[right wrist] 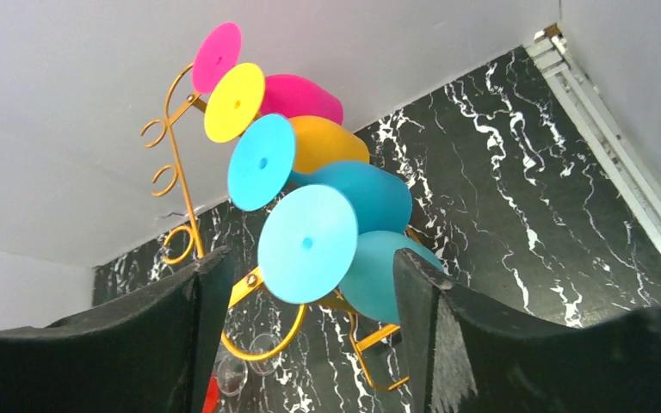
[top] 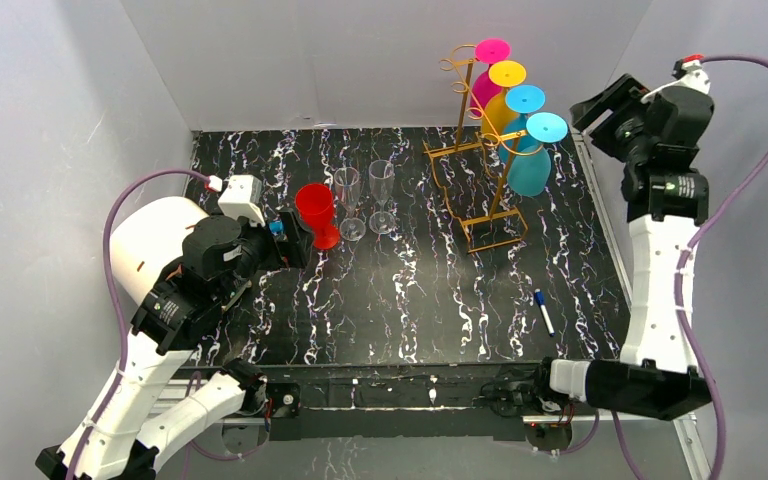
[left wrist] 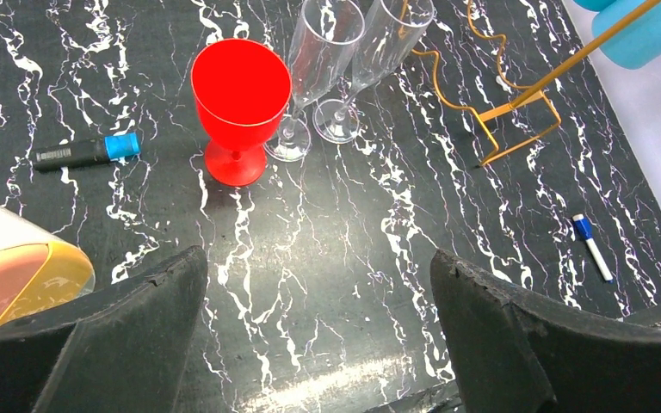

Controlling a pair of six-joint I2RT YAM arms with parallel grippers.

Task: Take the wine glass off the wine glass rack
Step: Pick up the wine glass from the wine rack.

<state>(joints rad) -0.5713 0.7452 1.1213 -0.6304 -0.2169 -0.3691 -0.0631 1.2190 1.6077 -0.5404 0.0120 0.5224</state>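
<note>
The gold wire wine glass rack (top: pixel 495 232) stands at the back right of the black marbled table (top: pixel 410 300). Several wine glasses hang upside down from it in a row: pink (top: pixel 492 50), yellow (top: pixel 507 73), blue (top: pixel 525 98) and, nearest, light blue (top: pixel 547 127). My right gripper (top: pixel 592 112) is raised just right of the row, open and apart from it. In the right wrist view the light-blue glass's foot (right wrist: pixel 308 243) shows between the right gripper's (right wrist: pixel 310 258) fingers, beyond the tips. My left gripper (left wrist: pixel 318 258) hovers open over bare table, holding nothing.
A red wine glass (top: pixel 316 213) and two clear flutes (top: pixel 348 200) (top: pixel 382 195) stand upright left of the rack. A blue-capped marker (left wrist: pixel 86 152) lies near the red glass and a small pen (top: pixel 543 311) at front right. A white rounded object (top: pixel 155 235) sits far left. Grey walls enclose the table.
</note>
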